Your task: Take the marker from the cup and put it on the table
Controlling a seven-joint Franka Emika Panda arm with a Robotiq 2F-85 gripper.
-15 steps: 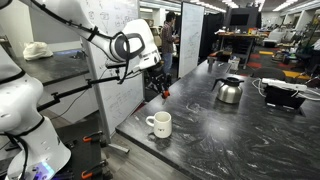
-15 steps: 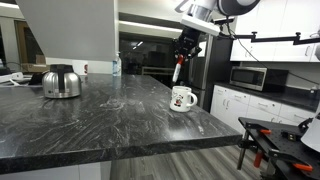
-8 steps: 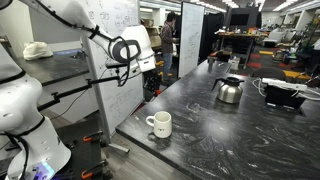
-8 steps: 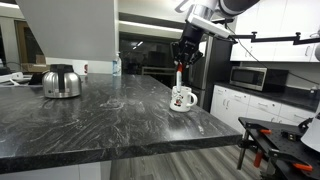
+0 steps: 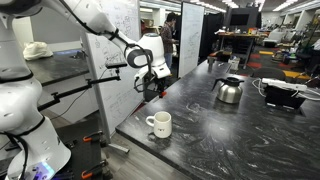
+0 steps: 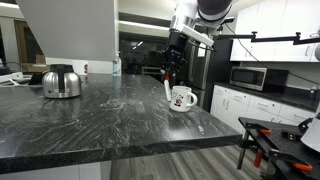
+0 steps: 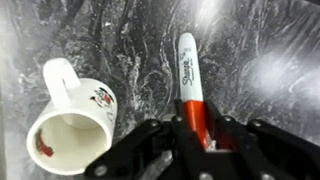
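I'm pinching the short, thin red-and-white marker (image 7: 187, 65) by its red end in my end effector (image 7: 196, 128). It's hanging tip-down just beside the small white ceramic mug (image 7: 72, 118), outside it, over the dark, marble-veined glossy table (image 7: 265, 60).

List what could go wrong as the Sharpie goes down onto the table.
1. The pincer grips the Sharpie marker only near one end, so it may pivot or slip when its tip meets the table.
2. The white mug sits close beside it; a sideways drift could knock the mug.
3. The tabletop is glossy and the marker round; once released, it might roll.
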